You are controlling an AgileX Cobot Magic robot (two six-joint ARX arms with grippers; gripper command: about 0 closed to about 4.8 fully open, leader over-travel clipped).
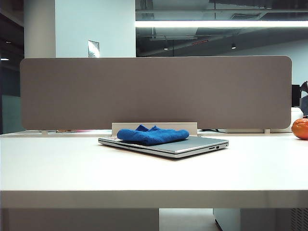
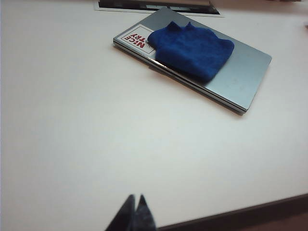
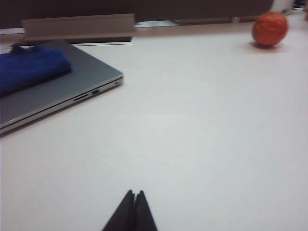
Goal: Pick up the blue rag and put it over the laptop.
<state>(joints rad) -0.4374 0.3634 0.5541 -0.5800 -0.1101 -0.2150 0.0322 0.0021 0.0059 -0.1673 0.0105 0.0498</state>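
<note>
White table (image 1: 57, 168): rag (image 2: 191, 48) lies bunched on laptop (image 2: 240, 77), well ahead of left gripper (image 2: 134, 211) and right gripper (image 3: 133, 209), both pressed together, empty. Loosely draped, it could slide off if nudged.

My left gripper (image 2: 134, 211) hangs above the table, fingertips pressed together, holding nothing. My right gripper (image 3: 134, 208) hovers likewise, tips meeting, empty.
</note>
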